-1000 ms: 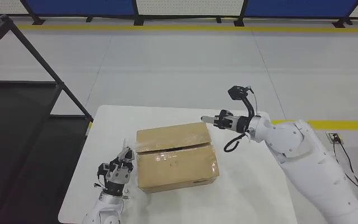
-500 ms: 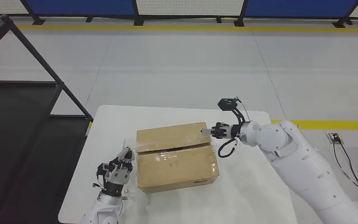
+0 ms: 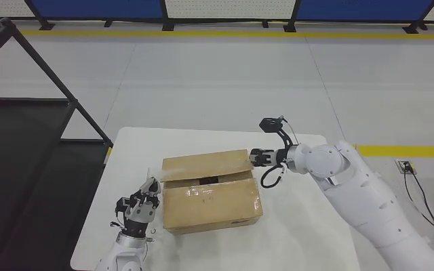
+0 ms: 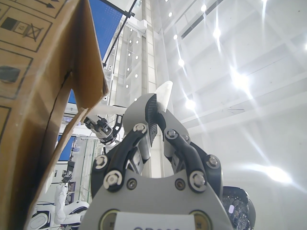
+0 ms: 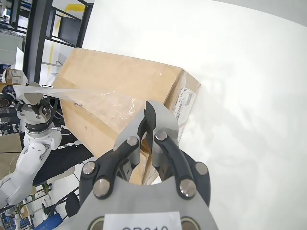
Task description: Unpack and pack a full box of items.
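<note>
Table point(image 3: 305, 230): white, lying under both grippers.
Box point(image 3: 213, 203): cardboard, sitting between the two grippers, with a dark gap showing along the top seam.
Flap point(image 3: 203, 164): the far one, running from the right gripper toward the left gripper.
Right gripper point(image 5: 148, 114): at the flap's end corner with its fingers drawn together; I cannot tell whether cardboard is pinched between them.
Left gripper point(image 4: 160, 101): just beside the box's opposite end, clamped on the tape.
Tape point(image 5: 72, 91): a clear strip pulled taut from the left gripper, its other end stuck to the box top.
Step (my judgement): stripping the tape so the flaps can open; unpacking has not begun.
Doing it well: pull the tape low and along the seam, away from the box, at a steady pace. The right gripper should brace the box.
Risk: the strip may tear, or the box may slide toward the left gripper.
</note>
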